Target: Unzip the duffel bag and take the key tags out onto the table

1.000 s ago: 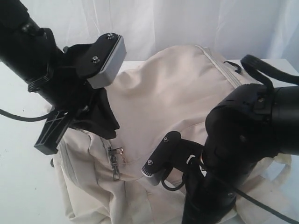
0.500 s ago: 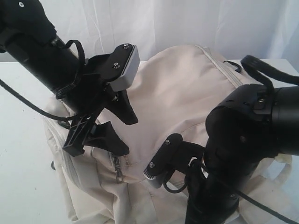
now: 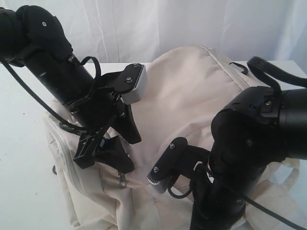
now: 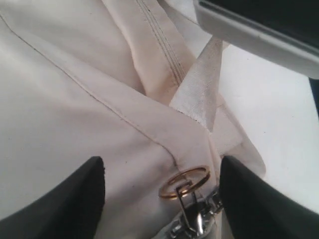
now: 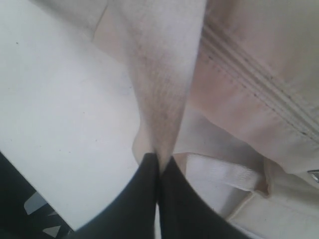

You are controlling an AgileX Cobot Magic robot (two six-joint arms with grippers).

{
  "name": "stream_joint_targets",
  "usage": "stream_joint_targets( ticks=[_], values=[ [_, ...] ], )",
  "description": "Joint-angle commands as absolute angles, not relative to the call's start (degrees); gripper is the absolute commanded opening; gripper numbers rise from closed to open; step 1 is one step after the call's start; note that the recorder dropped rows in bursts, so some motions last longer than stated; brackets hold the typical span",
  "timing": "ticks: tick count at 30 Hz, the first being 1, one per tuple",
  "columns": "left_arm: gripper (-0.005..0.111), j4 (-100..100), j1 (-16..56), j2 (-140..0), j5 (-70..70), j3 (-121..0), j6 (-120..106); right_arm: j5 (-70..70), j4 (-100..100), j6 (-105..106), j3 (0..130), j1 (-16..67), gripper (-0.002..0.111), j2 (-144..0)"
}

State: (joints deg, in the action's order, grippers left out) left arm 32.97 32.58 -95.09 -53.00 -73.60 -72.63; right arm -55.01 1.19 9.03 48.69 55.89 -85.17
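Observation:
The cream duffel bag (image 3: 187, 96) lies slumped on the white table (image 3: 21, 182), its zipper shut. My left gripper (image 3: 133, 153) hangs open over the bag's near-left end. In the left wrist view the left gripper (image 4: 162, 199) straddles a gold ring (image 4: 183, 181) and the metal zipper pull (image 4: 195, 222), touching neither. In the exterior view my right arm (image 3: 254, 143) hides its own jaws. The right wrist view shows the right gripper (image 5: 159, 167) shut on a raised fold of bag fabric (image 5: 159, 99). The key tags are out of view.
A black strap loop (image 3: 263, 67) lies at the bag's far right. A pale webbing handle (image 5: 224, 179) lies beside the pinched fold. Bare table (image 5: 60, 124) shows beside the bag. A white curtain (image 3: 192, 24) closes off the back.
My left arm has swung right and down toward the zipper pull, whose lower finger now covers most of it in the exterior view. The right arm has held still.

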Motion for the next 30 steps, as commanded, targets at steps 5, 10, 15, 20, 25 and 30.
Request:
stream_joint_targets(
  ticks=[5, 10, 15, 20, 25, 30],
  values=[
    [0.066, 33.41, 32.75, -95.63, -57.35, -73.74, -67.75, -59.04, 1.87, 8.74, 47.93, 55.34, 0.0, -84.74],
    [0.058, 33.41, 32.75, -95.63, -59.12, -73.74, -67.64, -59.04, 4.46, 8.74, 47.93, 55.34, 0.0, -84.74],
    [0.045, 33.41, 32.75, -95.63, -58.99, -73.74, -66.69, -59.04, 4.46, 8.74, 47.93, 55.34, 0.0, -84.74],
    [0.019, 33.41, 32.75, -95.63, -59.73, -73.74, -65.9, -59.04, 4.46, 8.74, 47.93, 55.34, 0.0, -84.74],
    [0.0, 33.74, 32.75, -95.19, -60.39, -73.92, -64.92, -59.04, 4.46, 8.74, 47.93, 55.34, 0.0, -84.74],
    [0.0, 33.83, 32.75, -93.6, -61.07, -75.42, -62.63, -59.04, 4.46, 8.74, 47.93, 55.34, 0.0, -84.74]
  ],
)
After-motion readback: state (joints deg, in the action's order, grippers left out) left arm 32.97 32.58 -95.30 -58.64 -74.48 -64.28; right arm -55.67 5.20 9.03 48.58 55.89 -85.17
